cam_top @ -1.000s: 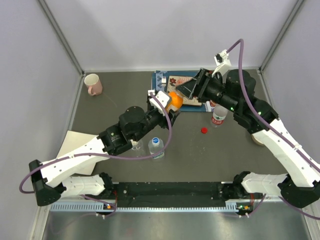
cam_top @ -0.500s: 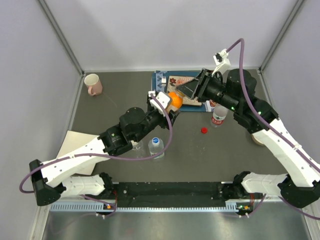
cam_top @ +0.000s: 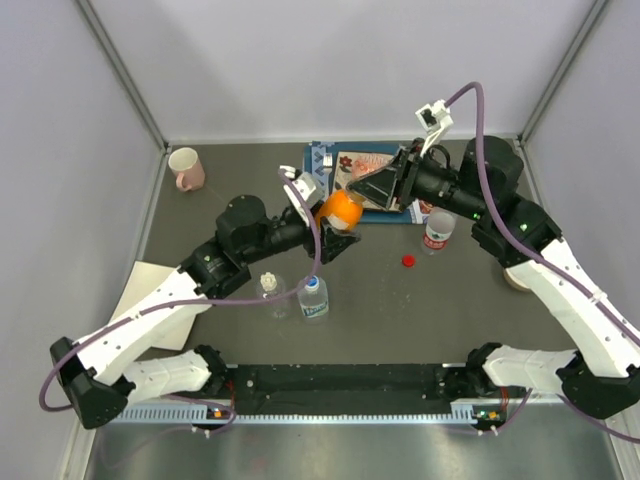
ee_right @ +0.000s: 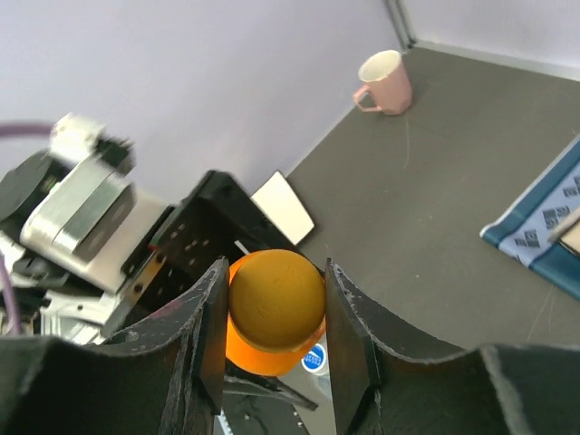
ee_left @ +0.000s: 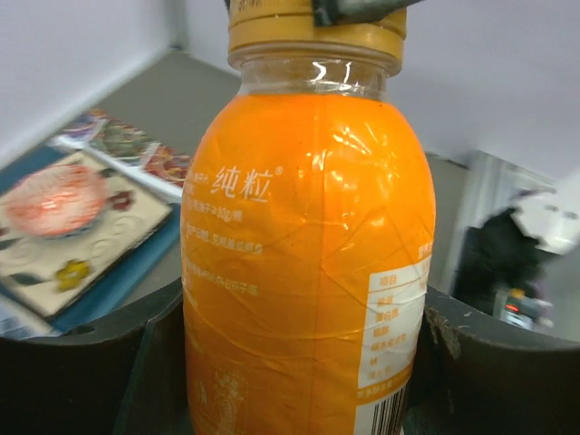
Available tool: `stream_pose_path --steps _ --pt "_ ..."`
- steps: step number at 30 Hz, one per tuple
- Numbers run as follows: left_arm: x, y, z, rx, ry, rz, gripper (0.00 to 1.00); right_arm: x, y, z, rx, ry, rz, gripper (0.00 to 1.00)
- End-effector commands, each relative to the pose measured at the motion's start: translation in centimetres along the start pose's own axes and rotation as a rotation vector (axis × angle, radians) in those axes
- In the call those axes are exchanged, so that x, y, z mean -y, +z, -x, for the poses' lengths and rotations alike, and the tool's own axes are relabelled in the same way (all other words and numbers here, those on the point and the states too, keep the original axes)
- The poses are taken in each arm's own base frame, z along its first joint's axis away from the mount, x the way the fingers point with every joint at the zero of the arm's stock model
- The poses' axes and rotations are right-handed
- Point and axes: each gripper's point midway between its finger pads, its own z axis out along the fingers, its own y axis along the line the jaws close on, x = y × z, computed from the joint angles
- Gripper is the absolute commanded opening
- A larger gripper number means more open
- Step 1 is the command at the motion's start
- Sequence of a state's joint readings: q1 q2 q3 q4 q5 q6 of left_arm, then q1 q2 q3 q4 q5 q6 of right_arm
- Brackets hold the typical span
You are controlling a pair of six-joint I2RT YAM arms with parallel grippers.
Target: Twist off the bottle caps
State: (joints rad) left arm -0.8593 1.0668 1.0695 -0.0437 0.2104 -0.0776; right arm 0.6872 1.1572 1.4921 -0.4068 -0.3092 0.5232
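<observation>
While the L gripper [cam_top: 333, 228] clamps the short orange bottle [ee_left: 299, 236] aloft above the table [cam_top: 450, 310], the R gripper [ee_right: 276, 313] pinches its orange cap [ee_right: 276, 294]. Twist R about the cap axis, L firm, no tilt.

orange bottle [ee_left: 304, 263] btwn claw fingers [ee_left: 82, 362], cap [ee_left: 313, 32] on

Four small plastic bottles: orange [cam_top: 340, 209], plain clear [cam_top: 271, 297], blue-labelled [cam_top: 313, 299], red-labelled [cam_top: 436, 232]. One loose round red plastic cap [cam_top: 408, 261]. One pink mug [cam_top: 185, 168].
</observation>
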Motion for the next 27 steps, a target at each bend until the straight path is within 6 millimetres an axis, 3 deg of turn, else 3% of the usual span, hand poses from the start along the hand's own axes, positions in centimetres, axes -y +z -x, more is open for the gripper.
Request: stream_pose_path --steps 1,9,16,20,27 --pt "7.7 -3.3 6.5 0.146 -0.077 -0.528 0.34 -4.6 -1.5 -2.0 -0.106 -0.145 0.282 0.0" --pt "9.3 -5.2 7.4 0.098 -0.206 -0.788 0.36 -8.6 -5.1 -4.2 -0.146 -0.33 0.603 0.0" --pt "10.6 -6.6 8.1 0.103 -0.194 -0.921 0.36 -10.1 -7.7 -5.8 -0.152 -0.454 0.776 0.0" --pt "11.2 -7.3 7.7 0.078 -0.222 -0.989 0.35 -9.9 -8.8 -7.5 -0.192 -0.519 0.851 0.0" --pt "11.2 -7.3 7.0 0.059 -0.229 -0.996 0.35 -8.8 -8.4 -9.0 -0.229 -0.557 0.868 0.0"
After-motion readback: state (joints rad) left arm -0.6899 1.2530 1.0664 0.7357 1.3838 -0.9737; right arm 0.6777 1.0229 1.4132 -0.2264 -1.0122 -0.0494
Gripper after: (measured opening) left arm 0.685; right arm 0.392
